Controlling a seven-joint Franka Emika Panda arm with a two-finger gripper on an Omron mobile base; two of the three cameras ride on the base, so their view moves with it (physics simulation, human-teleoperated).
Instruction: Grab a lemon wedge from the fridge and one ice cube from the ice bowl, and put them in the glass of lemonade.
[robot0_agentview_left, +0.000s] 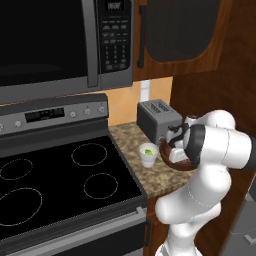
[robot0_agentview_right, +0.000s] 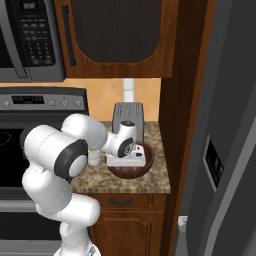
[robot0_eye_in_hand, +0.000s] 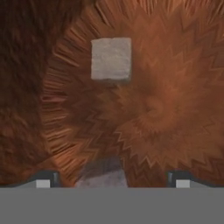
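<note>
Glossy white rounded arm (robot0_agentview_left: 220, 145) segments, dark joint rings, two small dark fingertips (robot0_eye_in_hand: 43, 177).

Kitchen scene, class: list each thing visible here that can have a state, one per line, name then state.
Grey steel fridge: doors shut.
Dark wooden wall cabinet: door shut.
Dark reddish-brown wooden ice bowl: upright, holding ice.
Whitish ice cube: loose on the bowl floor.
Pale tapered glass of lemonade: upright, filled.
End effector: open, inside the bowl.

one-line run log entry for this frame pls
phase: reaching for ice | claw: open, down inside ice bowl | ice cube between fingertips, not gripped | second cube beyond | glass of lemonade left of bowl
</note>
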